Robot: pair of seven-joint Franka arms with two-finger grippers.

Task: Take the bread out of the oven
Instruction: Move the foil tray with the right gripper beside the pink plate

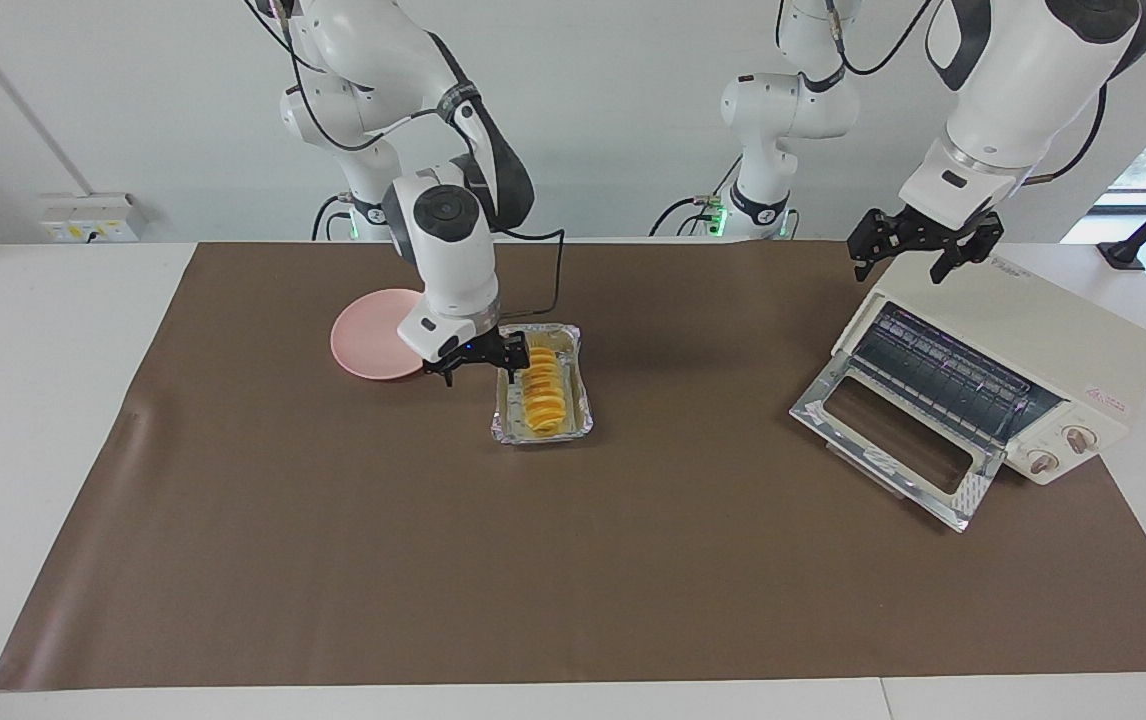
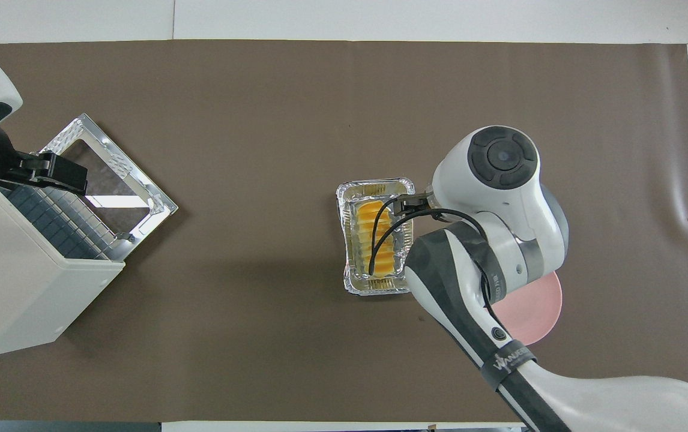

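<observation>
The bread [image 1: 541, 395] is a golden ridged loaf lying in a crinkled foil tray [image 1: 533, 436] on the brown mat, outside the oven. It also shows in the overhead view [image 2: 374, 240]. My right gripper [image 1: 481, 368] is above the tray's edge on the plate's side. It is open, with its fingers above the tray wall. The cream oven [image 1: 1053, 340] stands at the left arm's end with its glass door [image 1: 813, 402] dropped open and its rack bare. My left gripper [image 1: 918, 252] hangs open over the oven's top front edge.
A pink plate [image 1: 368, 345] lies beside the foil tray, on the side away from the oven, partly under my right arm. In the overhead view my right arm covers part of the plate [image 2: 530, 312] and the tray's rim [image 2: 374, 289].
</observation>
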